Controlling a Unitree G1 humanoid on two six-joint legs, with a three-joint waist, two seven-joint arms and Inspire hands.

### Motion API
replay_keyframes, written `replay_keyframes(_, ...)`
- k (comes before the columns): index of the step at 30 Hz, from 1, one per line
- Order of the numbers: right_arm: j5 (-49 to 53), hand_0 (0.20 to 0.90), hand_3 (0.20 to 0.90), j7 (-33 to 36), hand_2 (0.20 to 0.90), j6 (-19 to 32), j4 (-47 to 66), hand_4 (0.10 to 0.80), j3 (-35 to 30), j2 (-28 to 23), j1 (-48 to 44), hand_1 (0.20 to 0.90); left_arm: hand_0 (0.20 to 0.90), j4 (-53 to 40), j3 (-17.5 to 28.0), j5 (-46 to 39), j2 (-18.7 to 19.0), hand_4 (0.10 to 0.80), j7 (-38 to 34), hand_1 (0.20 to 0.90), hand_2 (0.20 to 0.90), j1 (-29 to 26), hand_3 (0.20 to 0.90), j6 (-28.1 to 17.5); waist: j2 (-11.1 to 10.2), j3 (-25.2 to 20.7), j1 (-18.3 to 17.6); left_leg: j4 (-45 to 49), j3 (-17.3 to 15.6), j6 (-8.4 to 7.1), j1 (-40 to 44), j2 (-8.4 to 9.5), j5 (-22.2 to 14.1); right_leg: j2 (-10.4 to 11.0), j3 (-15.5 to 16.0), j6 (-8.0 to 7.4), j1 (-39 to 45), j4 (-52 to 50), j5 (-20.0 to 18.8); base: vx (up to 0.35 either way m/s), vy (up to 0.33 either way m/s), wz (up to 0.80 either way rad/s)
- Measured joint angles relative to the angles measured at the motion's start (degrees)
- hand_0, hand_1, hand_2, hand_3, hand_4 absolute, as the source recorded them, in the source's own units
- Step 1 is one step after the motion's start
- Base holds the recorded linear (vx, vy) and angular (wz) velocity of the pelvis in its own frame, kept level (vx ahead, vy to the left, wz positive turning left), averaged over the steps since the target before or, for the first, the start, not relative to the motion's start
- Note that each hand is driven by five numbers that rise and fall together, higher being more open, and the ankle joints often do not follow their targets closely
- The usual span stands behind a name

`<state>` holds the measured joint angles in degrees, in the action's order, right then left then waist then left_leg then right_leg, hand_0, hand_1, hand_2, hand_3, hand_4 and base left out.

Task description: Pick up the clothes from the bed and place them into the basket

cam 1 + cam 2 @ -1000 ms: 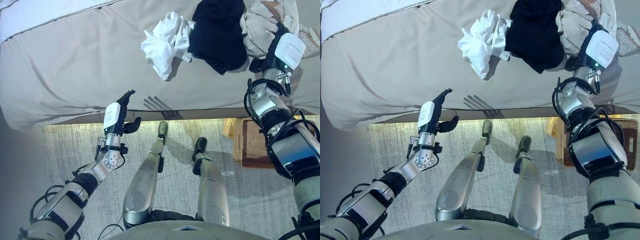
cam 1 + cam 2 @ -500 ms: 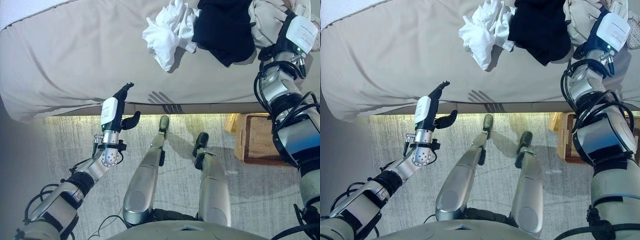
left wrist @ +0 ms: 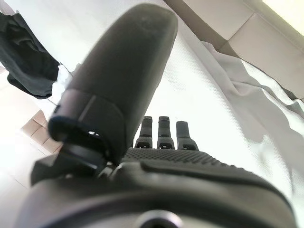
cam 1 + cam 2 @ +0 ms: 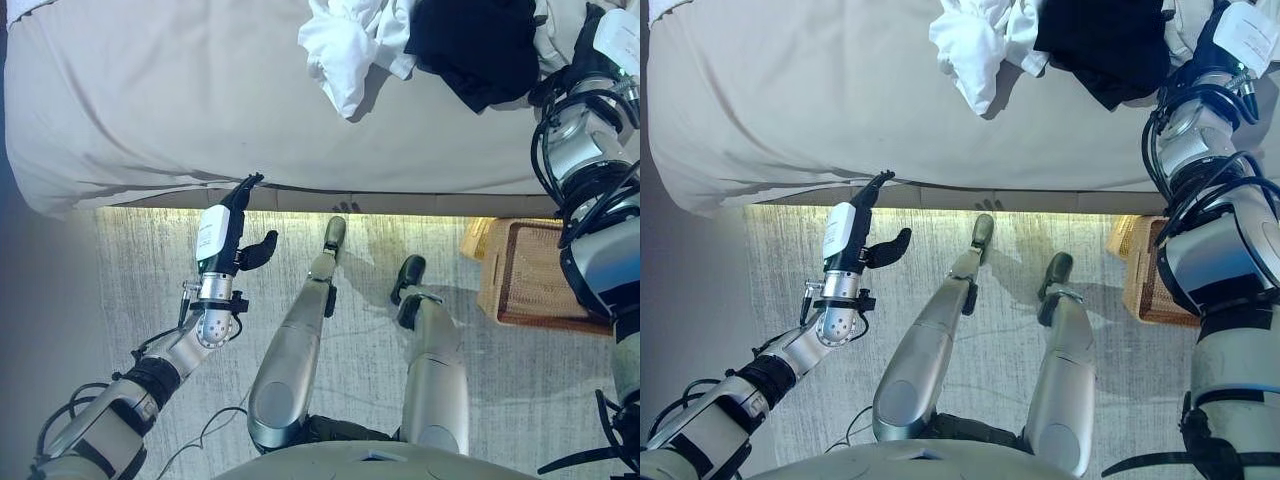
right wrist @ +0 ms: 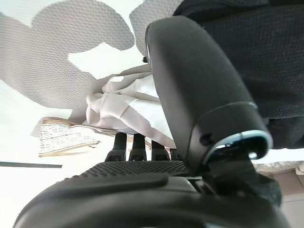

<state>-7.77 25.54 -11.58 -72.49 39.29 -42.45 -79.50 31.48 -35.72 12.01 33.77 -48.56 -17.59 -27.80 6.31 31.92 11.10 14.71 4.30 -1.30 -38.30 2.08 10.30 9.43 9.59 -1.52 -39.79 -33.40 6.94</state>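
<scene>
On the beige bed (image 4: pixel 150 100) lie a crumpled white garment (image 4: pixel 345 45), a black garment (image 4: pixel 478 45) and a beige garment (image 5: pixel 128 107) side by side at the far right. My right hand (image 4: pixel 592 50) is over the beige garment next to the black one (image 5: pixel 266 57), fingers (image 5: pixel 135 145) straight and open. My left hand (image 4: pixel 228 228) is open and empty, held upright at the bed's front edge, well left of the clothes. The brown wicker basket (image 4: pixel 540 280) stands on the floor at the right, below the bed's edge.
A grey rug (image 4: pixel 140 280) covers the floor in front of the bed. A pale patterned cloth (image 5: pixel 66 137) lies beyond the beige garment. The bed's left part is bare sheet (image 3: pixel 228 95).
The camera has moved: the bed now sits higher in the picture and more of the basket shows. Both hands keep their open poses.
</scene>
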Motion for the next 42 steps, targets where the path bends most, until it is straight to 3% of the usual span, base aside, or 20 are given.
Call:
replay_keyframes(10,-0.01,0.900,0.900,-4.86,0.900,-1.87,-1.58,0.800,4.46,-2.18,-4.56,0.900,0.900,-2.95,0.16,-0.09,2.52,0.800,-1.23,0.900,0.900,1.34,0.900,-0.13,0.22,0.10,0.29,3.29,-0.06,-0.11,-4.65,-0.01,-0.66,-0.09,-1.18,0.04,-4.65,-2.54,0.04,0.002,-0.008,-0.02)
replay_keyframes(11,0.00,0.829,0.818,-4.86,0.829,-2.31,-1.58,0.718,4.45,-2.40,-4.57,0.829,0.900,-3.27,0.22,-0.10,2.73,0.800,-1.34,0.900,0.900,1.65,0.900,-0.13,0.22,0.10,0.35,3.70,-0.07,-0.11,-5.26,-0.03,-0.71,-0.11,-1.24,0.04,-5.14,-2.70,0.04,0.000,0.000,0.00)
replay_keyframes(12,-0.01,0.695,0.661,-4.86,0.695,-2.63,-1.66,0.561,4.45,-2.40,-4.57,0.695,0.900,-3.62,0.21,-0.10,3.13,0.800,-1.42,0.900,0.900,1.98,0.900,-0.15,0.22,0.10,0.31,4.17,-0.06,-0.11,-5.76,-0.06,-0.84,-0.18,-1.20,0.04,-5.41,-2.84,0.04,0.000,0.000,0.00)
replay_keyframes(13,-0.02,0.300,0.200,-4.85,0.300,-2.91,-1.67,0.100,4.45,-2.49,-4.58,0.300,0.900,-3.67,0.22,-0.11,3.16,0.800,-1.43,0.900,0.900,2.01,0.900,-0.17,0.22,0.10,0.33,4.19,-0.07,-0.11,-5.93,-0.05,-0.84,-0.15,-1.25,0.05,-5.63,-2.89,0.04,0.000,0.000,0.00)
replay_keyframes(23,-0.05,0.300,0.200,-4.83,0.300,-3.14,-1.96,0.100,6.94,-4.54,-7.60,0.300,0.900,-4.37,0.37,-0.78,4.72,0.800,-1.69,0.900,0.900,2.09,0.900,-1.30,0.22,0.10,0.22,5.12,-0.09,-0.11,-6.48,-0.11,-1.00,-0.21,-1.41,0.05,-6.20,-3.58,0.04,0.000,0.000,0.00)
replay_keyframes(42,3.28,0.300,0.200,-5.17,0.300,3.80,-1.92,0.100,8.84,-5.86,-7.85,0.300,0.900,-4.35,0.93,-0.86,7.65,0.800,-1.63,0.900,0.900,3.28,0.900,-2.82,0.21,0.10,0.12,6.80,-1.05,0.30,-1.49,-0.85,-3.10,-1.00,-1.65,0.49,0.34,-1.19,-0.28,-0.012,-0.012,-0.02)
